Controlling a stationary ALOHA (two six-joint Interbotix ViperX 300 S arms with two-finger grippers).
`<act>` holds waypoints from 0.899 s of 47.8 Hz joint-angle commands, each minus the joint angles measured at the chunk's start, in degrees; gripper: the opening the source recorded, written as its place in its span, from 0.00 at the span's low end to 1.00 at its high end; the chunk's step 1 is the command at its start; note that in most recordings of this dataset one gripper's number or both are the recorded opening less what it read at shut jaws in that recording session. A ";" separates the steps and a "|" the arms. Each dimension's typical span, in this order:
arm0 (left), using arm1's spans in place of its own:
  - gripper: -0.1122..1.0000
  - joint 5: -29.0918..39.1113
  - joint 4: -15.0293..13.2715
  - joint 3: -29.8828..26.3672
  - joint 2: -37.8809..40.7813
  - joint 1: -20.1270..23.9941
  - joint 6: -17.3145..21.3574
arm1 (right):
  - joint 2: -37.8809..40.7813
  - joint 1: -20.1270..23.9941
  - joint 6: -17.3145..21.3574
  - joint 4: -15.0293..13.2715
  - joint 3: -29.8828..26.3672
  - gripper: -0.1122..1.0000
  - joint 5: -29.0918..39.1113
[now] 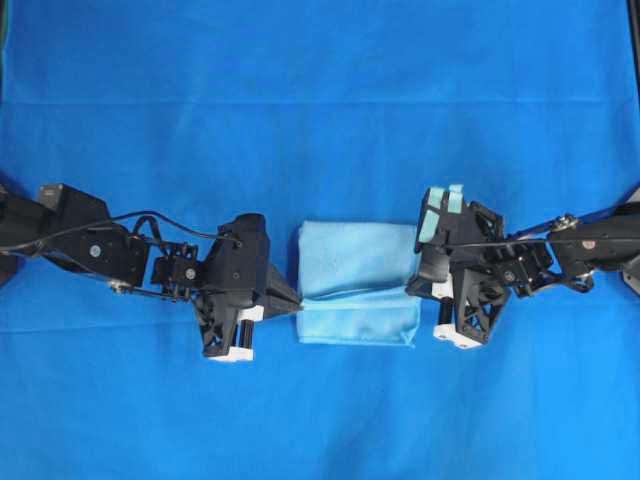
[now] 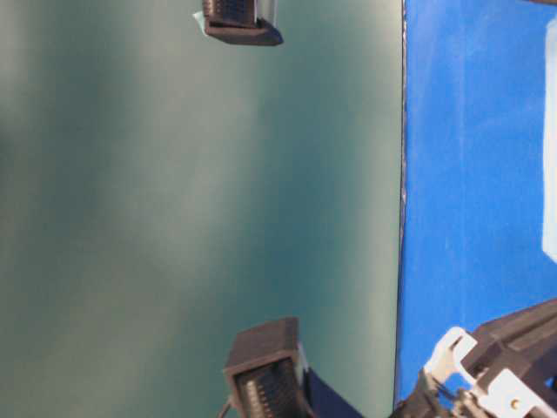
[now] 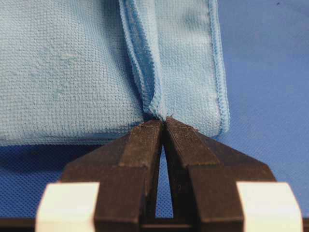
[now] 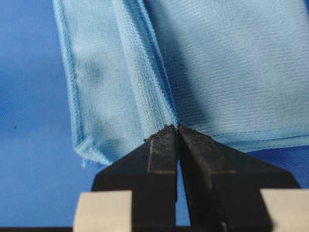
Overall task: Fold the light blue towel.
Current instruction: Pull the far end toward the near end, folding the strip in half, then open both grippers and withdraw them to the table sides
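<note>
The light blue towel [image 1: 358,282] lies folded near the middle of the bench [image 1: 320,80], on the darker royal-blue covering [image 1: 300,420] that spreads over the whole surface. From overhead it shows as a compact rectangle, with a folded edge crossing it from side to side a little below its middle, so that a narrower strip of cloth lies on the near side of that edge and a wider panel on the far side.

The left tool [image 1: 297,305] reaches in from the left and meets the towel's left end just where the folded edge comes out. In the left wrist view its two black fingers [image 3: 140,150] are pressed together at their tips, with the hemmed edge of the towel [image 3: 149,96] pinched between them.

The right tool [image 1: 412,290] comes in from the right and meets the towel's right end at the same folded edge. In the right wrist view its fingers [image 4: 161,154] are likewise closed tip to tip on the edge of the towel [image 4: 154,96].

The table-level view shows only parts of the arms and a strip of the blue covering; the grasp cannot be judged there.
</note>
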 commanded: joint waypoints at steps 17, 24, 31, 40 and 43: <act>0.39 -0.09 -0.09 -0.70 -1.23 -0.09 0.09 | -0.35 2.29 0.00 -0.18 -3.08 0.67 0.18; 0.64 1.23 0.00 -0.09 -4.66 -0.09 0.62 | -1.58 3.78 -0.35 -0.18 -4.57 0.61 2.46; 0.59 5.01 0.18 0.44 -9.93 -0.09 0.70 | -4.57 5.27 -0.44 -0.26 -5.45 0.60 7.73; 0.58 10.72 0.18 2.37 -18.90 -0.09 1.23 | -11.95 5.98 -0.44 -1.85 -4.39 0.60 12.66; 0.58 11.07 0.26 3.87 -22.24 -0.09 1.32 | -14.94 5.98 -0.44 -3.43 -2.99 0.60 13.36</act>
